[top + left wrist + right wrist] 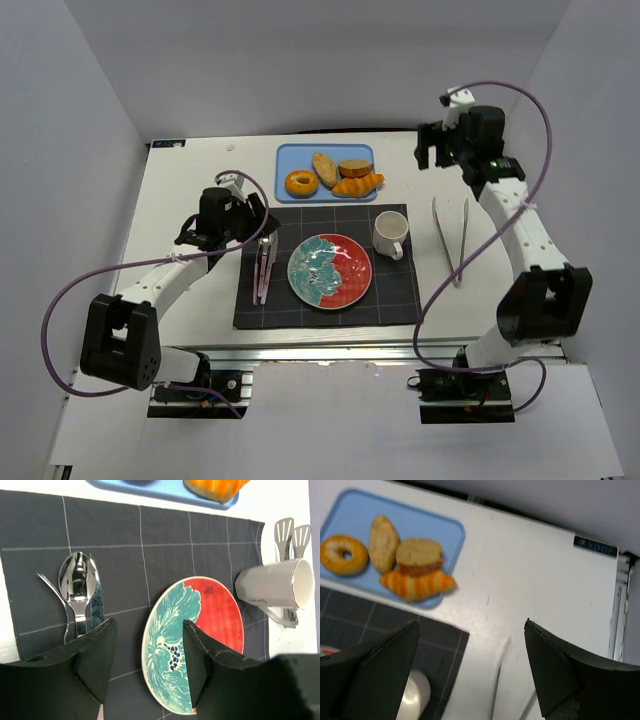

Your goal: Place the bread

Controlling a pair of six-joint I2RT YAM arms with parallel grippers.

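A blue tray (290, 158) at the back of the table holds a bagel (301, 183), a long roll (325, 169), a bread slice (355, 168) and a croissant (358, 185). They also show in the right wrist view: bagel (342, 555), roll (383, 542), slice (419, 555), croissant (417, 585). A red and teal plate (330, 270) lies empty on the dark placemat (395, 300); the left wrist view shows the plate (192, 640) too. My left gripper (262, 218) is open and empty over the cutlery. My right gripper (430, 150) is open and empty, high, right of the tray.
A white mug (390, 235) stands on the mat right of the plate. Metal tongs (452, 240) lie on the bare table to the right. A spoon (76, 587), fork and knife lie on the mat's left side. White walls enclose the table.
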